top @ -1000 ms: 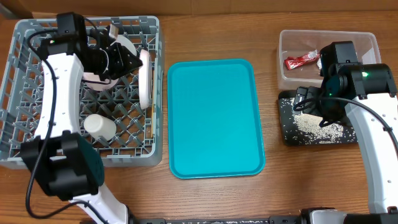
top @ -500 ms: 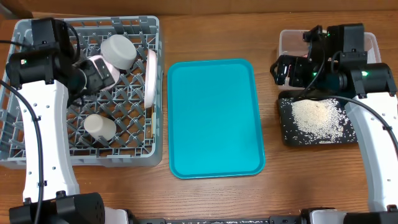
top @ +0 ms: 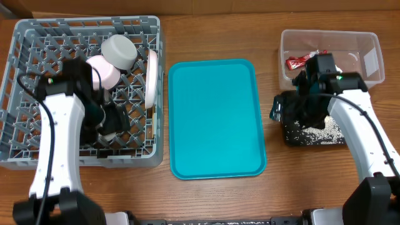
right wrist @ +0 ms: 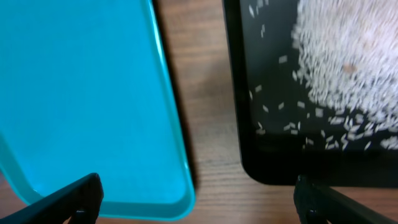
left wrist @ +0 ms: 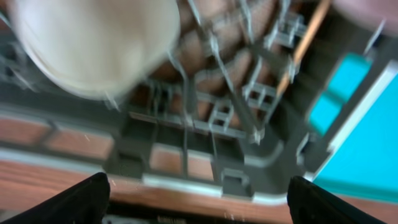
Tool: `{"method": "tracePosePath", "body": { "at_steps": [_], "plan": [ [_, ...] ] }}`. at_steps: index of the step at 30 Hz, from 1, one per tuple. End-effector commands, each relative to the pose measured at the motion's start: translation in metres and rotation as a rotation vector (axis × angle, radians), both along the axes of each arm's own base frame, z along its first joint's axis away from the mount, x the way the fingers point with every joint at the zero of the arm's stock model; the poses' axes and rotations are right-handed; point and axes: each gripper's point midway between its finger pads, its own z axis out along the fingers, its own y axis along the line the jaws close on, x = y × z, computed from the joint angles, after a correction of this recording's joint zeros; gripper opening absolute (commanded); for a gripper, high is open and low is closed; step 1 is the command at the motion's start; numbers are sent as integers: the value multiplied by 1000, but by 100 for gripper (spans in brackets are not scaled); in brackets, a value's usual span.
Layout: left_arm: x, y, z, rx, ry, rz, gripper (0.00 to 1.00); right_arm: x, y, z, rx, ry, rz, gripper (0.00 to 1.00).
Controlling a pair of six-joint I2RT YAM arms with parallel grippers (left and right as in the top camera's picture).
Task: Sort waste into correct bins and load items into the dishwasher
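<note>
The grey dish rack [top: 25, 44] holds a pale grey bowl [top: 120, 51], a pinkish bowl [top: 103, 74] and an upright white plate [top: 152, 78]. My left gripper [top: 111, 122] hangs open over the rack's front part. In the left wrist view it [left wrist: 200, 205] is empty, with a blurred white cup [left wrist: 93, 43] and a wooden chopstick [left wrist: 305, 46] ahead. My right gripper [top: 290, 112] is open over the black tray's [top: 289, 139] left edge. In the right wrist view it [right wrist: 199, 202] spans the wood between the trays. Rice [right wrist: 348, 62] lies on the black tray [right wrist: 261, 155]. A red wrapper [top: 302, 60] lies in the clear tub [top: 369, 44].
A teal serving tray [top: 215, 119] lies mid-table between the rack and the bins; its right edge [right wrist: 168, 112] runs close to the black tray, with a narrow strip of wood between. The clear tub stands just behind the black tray.
My left gripper opened, then moved toward the rack's front. My right arm moved down to the black tray's left edge.
</note>
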Motion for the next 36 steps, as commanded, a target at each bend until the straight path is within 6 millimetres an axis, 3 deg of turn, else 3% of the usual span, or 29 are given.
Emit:
{"method": "tracePosePath", "body": {
  "at_steps": [1, 4, 5, 6, 9, 11, 13, 15, 24, 36],
  "plan": [
    [-22, -18, 14, -57, -122, -47, 86, -17, -3, 15, -5, -85, -25, 100],
    [-39, -21, 30, -28, -277, -37, 90, -34, -4, 40, 6, -254, -30, 100],
    [-45, -22, 37, -17, -332, -37, 100, -41, -5, 51, 10, -318, -30, 100],
    [-56, -24, 56, 12, -487, -43, 100, -51, -5, 80, 20, -477, -31, 100],
    [-68, -26, 87, 58, -703, -56, 100, -67, -17, 118, -23, -681, -59, 100],
    [-80, -25, 119, 114, -898, -56, 100, -79, -23, 153, -40, -861, -82, 100],
    [-86, -23, 139, 159, -1014, -49, 100, -88, -24, 163, -36, -912, -85, 100],
    [-96, -22, 146, 182, -1058, -40, 100, -96, -24, 161, -36, -904, -84, 100],
    [-100, -22, 144, 181, -1052, -41, 100, -97, -24, 157, -37, -888, -84, 100],
    [-118, -25, 117, 156, -921, -40, 100, -97, -24, 157, -37, -888, -84, 100]
  ]
}}
